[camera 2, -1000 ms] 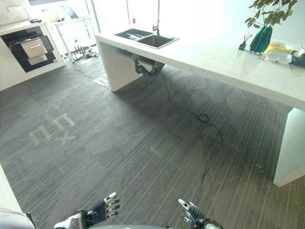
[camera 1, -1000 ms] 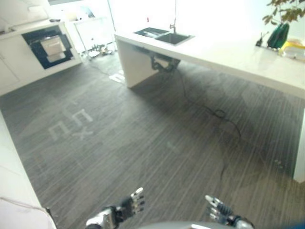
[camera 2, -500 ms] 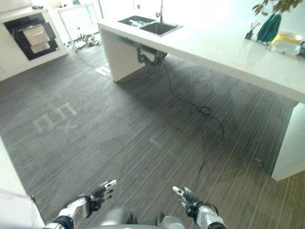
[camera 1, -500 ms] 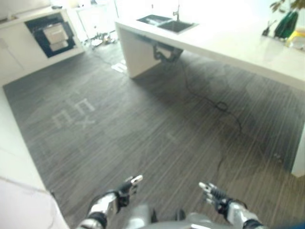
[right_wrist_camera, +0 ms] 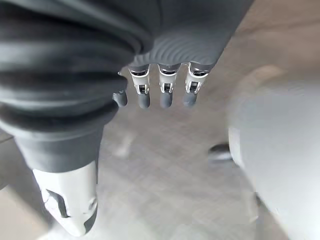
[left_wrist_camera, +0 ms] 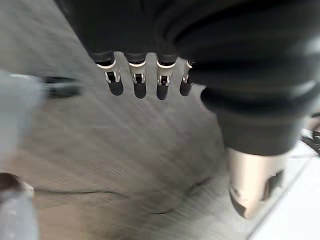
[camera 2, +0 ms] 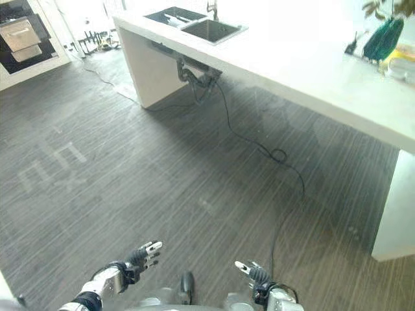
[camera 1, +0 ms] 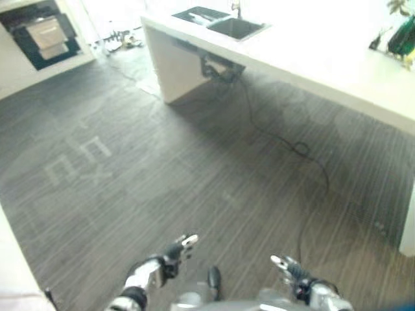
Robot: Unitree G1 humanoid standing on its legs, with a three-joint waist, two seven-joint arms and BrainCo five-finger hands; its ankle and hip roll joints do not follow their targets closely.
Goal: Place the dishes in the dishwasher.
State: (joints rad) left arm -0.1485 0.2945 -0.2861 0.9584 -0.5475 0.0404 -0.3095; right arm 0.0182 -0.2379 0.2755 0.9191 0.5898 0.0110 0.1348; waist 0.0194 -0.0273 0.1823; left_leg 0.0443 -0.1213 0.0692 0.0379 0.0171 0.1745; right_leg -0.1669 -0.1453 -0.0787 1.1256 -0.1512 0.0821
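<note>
My left hand (camera 1: 170, 252) hangs low at the bottom of the eye views, fingers straight and empty; its wrist view shows the fingers (left_wrist_camera: 140, 82) above bare floor. My right hand (camera 2: 254, 275) is beside it, also open and empty, its fingers (right_wrist_camera: 163, 90) straight over the floor. A long white counter (camera 2: 305, 71) with a double sink (camera 2: 194, 23) runs across the far side; something pale lies in the left basin. A dark open appliance with a pulled-out rack (camera 1: 40, 34) sits in the white cabinets at the far left. Pale containers (camera 2: 399, 61) rest at the counter's right end.
Grey striped carpet (camera 1: 162, 162) spreads between me and the counter. A black cable (camera 2: 275, 155) trails from under the sink across the floor. A green vase with a plant (camera 2: 381, 35) stands on the counter. A white edge (camera 1: 10, 259) borders the floor at the near left.
The camera has shifted, so the counter and sink sit closer and more to the left in view. Both hands stay low, open and empty.
</note>
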